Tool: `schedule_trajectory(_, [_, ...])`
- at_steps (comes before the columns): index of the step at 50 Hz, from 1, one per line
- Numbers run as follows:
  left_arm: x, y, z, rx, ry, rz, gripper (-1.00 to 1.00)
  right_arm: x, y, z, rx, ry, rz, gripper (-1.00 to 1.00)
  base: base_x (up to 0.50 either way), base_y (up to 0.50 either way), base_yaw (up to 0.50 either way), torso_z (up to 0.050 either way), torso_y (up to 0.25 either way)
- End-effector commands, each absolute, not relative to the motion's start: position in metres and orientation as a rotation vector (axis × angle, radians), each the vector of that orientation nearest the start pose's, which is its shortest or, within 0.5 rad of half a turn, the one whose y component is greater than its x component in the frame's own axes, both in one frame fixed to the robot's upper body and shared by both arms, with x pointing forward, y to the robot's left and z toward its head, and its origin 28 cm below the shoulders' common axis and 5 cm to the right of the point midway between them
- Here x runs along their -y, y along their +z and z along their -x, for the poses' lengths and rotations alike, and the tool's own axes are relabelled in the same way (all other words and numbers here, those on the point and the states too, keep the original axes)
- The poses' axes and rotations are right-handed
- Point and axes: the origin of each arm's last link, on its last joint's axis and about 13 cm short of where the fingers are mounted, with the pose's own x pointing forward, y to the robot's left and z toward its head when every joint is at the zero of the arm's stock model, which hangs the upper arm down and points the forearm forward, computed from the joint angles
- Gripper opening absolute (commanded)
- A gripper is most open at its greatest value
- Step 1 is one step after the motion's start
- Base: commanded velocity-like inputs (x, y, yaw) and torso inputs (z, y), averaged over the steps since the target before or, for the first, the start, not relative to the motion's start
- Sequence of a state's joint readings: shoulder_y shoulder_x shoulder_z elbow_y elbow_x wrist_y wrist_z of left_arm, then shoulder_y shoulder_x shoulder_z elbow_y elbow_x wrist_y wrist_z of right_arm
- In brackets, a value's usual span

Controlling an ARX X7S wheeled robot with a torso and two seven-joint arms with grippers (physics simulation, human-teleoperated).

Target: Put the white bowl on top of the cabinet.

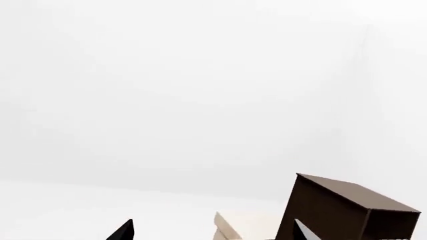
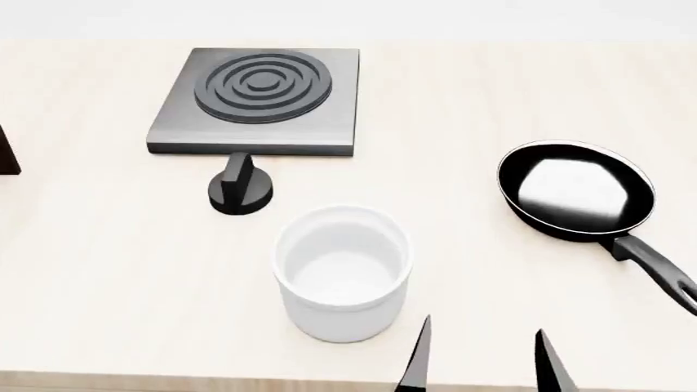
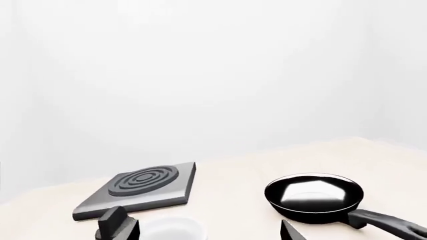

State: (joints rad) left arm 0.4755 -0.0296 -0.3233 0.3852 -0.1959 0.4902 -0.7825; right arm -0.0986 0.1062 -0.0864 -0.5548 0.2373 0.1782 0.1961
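The white bowl [image 2: 343, 273] stands upright on the pale table, near its front edge, and its rim [image 3: 170, 230] shows low in the right wrist view. My right gripper [image 2: 482, 363] is open just right of the bowl and nearer the table edge, touching nothing; its dark fingertips [image 3: 290, 231] stand wide apart. The brown cabinet [image 1: 347, 210] shows in the left wrist view beyond my open left gripper [image 1: 215, 232], which holds nothing. In the head view only a dark sliver of the cabinet [image 2: 6, 151] appears at the far left edge.
A grey stove plate [image 2: 261, 98] with dark rings lies at the back of the table, with a black knob [image 2: 241, 188] in front of it. A black frying pan [image 2: 577, 192] sits at the right, its handle [image 2: 659, 273] pointing toward the front right.
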Motion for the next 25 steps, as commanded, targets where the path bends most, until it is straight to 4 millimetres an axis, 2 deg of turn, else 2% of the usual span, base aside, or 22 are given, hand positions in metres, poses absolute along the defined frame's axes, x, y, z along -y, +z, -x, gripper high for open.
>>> schedule_trajectory(1, [-0.2800, 0.0574, -0.0862, 0.441, 1.191, 0.154, 1.00, 0.0888, 0.1261, -0.1676, 0.327, -0.056, -0.147, 1.00, 0.00, 0.31, 0.00, 0.000, 0.000])
schedule_trajectory(12, [-0.2808, 0.0557, -0.0829, 0.433, 1.246, 0.173, 1.00, 0.0874, 0.1246, -0.1671, 0.329, -0.055, -0.142, 1.00, 0.00, 0.49, 0.00, 0.000, 0.000])
schedule_trajectory(25, [-0.2804, 0.0544, -0.0857, 0.427, 1.232, 0.179, 1.00, 0.0861, 0.1242, -0.1673, 0.329, -0.038, -0.144, 1.00, 0.00, 0.50, 0.00, 0.000, 0.000])
